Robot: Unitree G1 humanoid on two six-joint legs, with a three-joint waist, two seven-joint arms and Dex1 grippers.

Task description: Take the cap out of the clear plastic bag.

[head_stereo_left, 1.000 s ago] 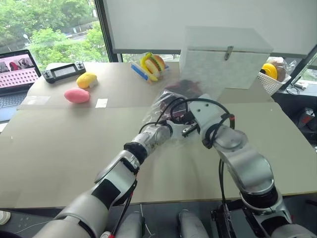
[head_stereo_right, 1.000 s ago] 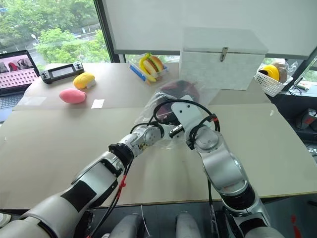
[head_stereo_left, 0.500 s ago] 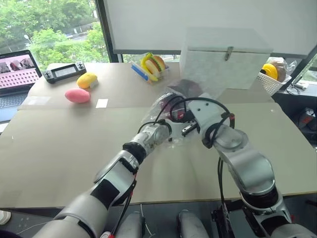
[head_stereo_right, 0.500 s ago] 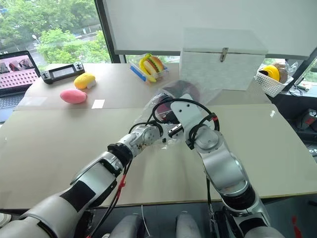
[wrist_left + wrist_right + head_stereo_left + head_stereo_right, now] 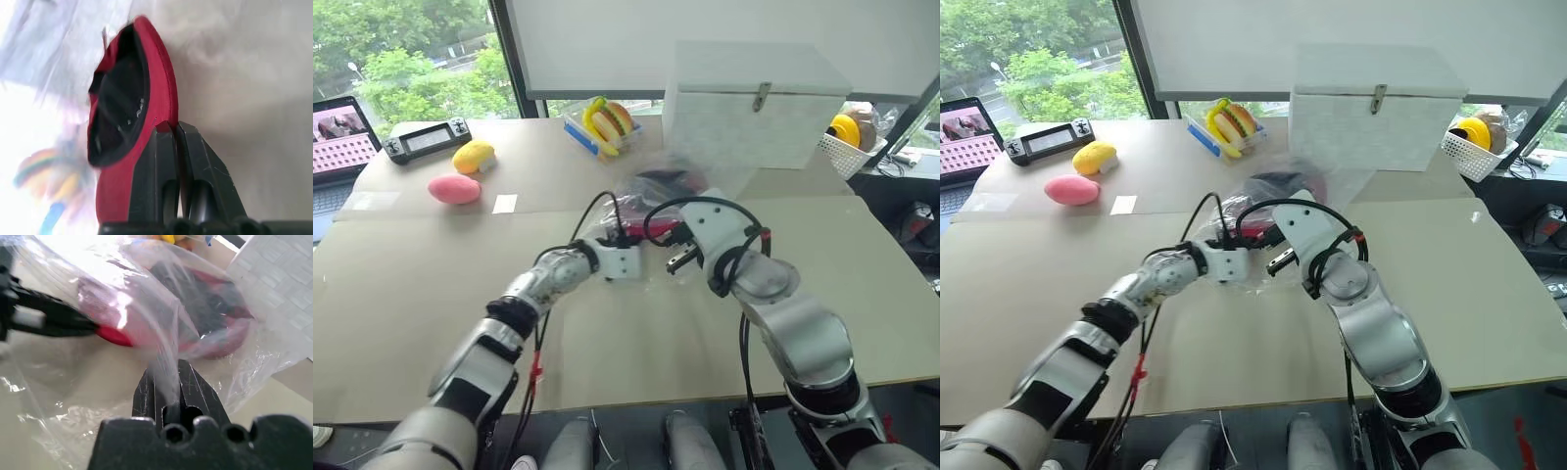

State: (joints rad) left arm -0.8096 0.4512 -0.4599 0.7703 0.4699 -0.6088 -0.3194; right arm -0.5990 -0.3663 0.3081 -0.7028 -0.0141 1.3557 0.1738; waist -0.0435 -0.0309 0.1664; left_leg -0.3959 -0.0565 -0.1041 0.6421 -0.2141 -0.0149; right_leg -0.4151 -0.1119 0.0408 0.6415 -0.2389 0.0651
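Note:
The red cap (image 5: 164, 83) with its black lining lies partly inside the clear plastic bag (image 5: 705, 186) at the table's middle, in front of the white box. My left gripper (image 5: 174, 126) is shut on the cap's red brim, and the brim's edge (image 5: 115, 336) pokes out of the bag's mouth toward the left. My right gripper (image 5: 168, 372) is shut on a fold of the bag's film just right of the left gripper (image 5: 626, 238). The cap's crown (image 5: 215, 313) sits under the crinkled film.
A white lidded box (image 5: 754, 103) stands right behind the bag. Toy food (image 5: 605, 122) lies at the back, a pink toy (image 5: 453, 189), a yellow toy (image 5: 472, 155) and a controller (image 5: 423, 140) at the back left, and a white basket (image 5: 850, 147) at the back right.
My left gripper has shut on the cap's brim and moved left with it, drawing the brim toward the bag's mouth. The right gripper has held still on the bag.

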